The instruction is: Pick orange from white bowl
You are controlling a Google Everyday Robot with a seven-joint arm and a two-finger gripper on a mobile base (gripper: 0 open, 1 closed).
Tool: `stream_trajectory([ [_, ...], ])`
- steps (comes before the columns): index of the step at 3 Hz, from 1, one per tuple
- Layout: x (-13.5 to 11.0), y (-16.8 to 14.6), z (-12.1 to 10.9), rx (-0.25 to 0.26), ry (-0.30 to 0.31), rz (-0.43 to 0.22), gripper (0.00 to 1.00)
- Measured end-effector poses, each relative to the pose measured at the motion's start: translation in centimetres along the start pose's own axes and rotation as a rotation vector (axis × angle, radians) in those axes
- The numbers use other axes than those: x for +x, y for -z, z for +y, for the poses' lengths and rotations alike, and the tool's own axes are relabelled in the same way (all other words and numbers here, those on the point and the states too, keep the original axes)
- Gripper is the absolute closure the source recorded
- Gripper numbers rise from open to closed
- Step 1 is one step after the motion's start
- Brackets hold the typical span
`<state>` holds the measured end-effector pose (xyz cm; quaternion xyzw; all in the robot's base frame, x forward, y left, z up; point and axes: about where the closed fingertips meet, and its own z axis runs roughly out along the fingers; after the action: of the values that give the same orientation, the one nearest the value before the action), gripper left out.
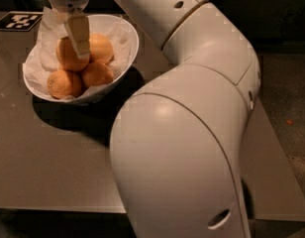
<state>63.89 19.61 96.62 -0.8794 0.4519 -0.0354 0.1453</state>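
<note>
The white bowl (124, 58) stands at the table's back left, lined with crumpled white paper and holding several oranges. My gripper (76, 47) comes down from the top edge toward the bowl. Its tan tip hangs open in front of the right part of the back-left orange (67, 56). Two more oranges lie at the front, one on the left (63, 83) and one on the right (97, 74). My white arm (192, 133) fills the right and middle of the view.
The bowl stands on a grey-brown table (43, 167). A black-and-white marker tag (19, 20) lies at the table's back left corner. The table's right edge borders a dark floor (286, 108).
</note>
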Motion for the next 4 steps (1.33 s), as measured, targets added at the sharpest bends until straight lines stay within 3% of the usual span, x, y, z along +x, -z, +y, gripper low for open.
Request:
stream_trajectory([
  [2,0.1,-2.6,0.7,-0.063,-0.019,-0.019,0.24],
  [4,0.1,-4.1,0.6,-0.092,-0.015,-0.021,0.24],
])
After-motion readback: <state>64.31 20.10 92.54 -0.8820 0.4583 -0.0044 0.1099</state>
